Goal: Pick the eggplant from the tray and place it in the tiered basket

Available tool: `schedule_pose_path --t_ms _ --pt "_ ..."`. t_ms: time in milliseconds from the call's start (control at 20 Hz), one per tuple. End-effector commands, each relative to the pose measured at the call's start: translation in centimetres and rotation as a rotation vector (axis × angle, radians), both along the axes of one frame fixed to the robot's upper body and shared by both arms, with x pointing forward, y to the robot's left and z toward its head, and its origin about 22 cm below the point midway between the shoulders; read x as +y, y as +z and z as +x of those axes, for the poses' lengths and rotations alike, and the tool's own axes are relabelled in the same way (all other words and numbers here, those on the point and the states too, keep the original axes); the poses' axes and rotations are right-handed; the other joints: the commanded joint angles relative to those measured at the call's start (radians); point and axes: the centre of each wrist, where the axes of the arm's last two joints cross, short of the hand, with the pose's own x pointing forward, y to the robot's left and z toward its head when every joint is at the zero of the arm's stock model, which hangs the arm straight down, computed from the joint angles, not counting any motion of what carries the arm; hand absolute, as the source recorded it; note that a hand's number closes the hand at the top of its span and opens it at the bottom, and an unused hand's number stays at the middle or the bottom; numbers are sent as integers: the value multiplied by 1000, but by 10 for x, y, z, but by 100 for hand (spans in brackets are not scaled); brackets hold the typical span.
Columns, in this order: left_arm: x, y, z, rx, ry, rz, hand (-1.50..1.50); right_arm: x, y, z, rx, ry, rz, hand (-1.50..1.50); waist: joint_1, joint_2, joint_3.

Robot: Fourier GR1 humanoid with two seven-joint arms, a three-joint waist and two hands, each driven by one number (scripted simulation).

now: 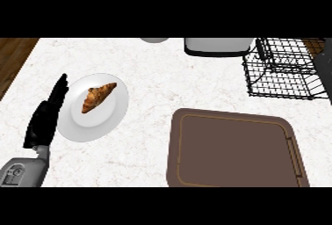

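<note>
Brown tray (236, 151), lower right: no eggplant visible on it or elsewhere. Tiered basket (283, 66), upper right. My left hand (47, 115), lower left: fingers straight, together, resting. Locate eggplant before reaching.

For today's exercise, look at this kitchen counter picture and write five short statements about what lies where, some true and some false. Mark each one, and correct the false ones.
1. A croissant lies on the white plate. True.
2. An eggplant lies on the brown tray. False: no eggplant shows on the tray.
3. The wire basket stands at the counter's far right. True.
4. The robot's left hand is curled round the croissant. False: it rests open beside the plate's left edge, fingers straight.
5. The robot's right hand hovers over the tray. False: no right hand is in view.
</note>
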Motion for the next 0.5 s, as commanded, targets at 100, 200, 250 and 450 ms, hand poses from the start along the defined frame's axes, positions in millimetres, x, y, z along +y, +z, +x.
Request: schedule_pose_path --t_ms 100,200,250,450 --pt "-9 -11 3 -2 2 -10 0 -47 -1 16 37 25 -28 150 3 2 0" --pt "-10 3 3 -5 1 1 0 -58 -14 15 66 44 -5 150 1 0 0" --pt "3 -12 -5 -6 1 -19 0 -65 -20 11 81 56 -5 150 -2 -1 0" --pt "9 18 5 -7 -12 7 0 -88 -26 16 126 103 88 150 8 2 1"
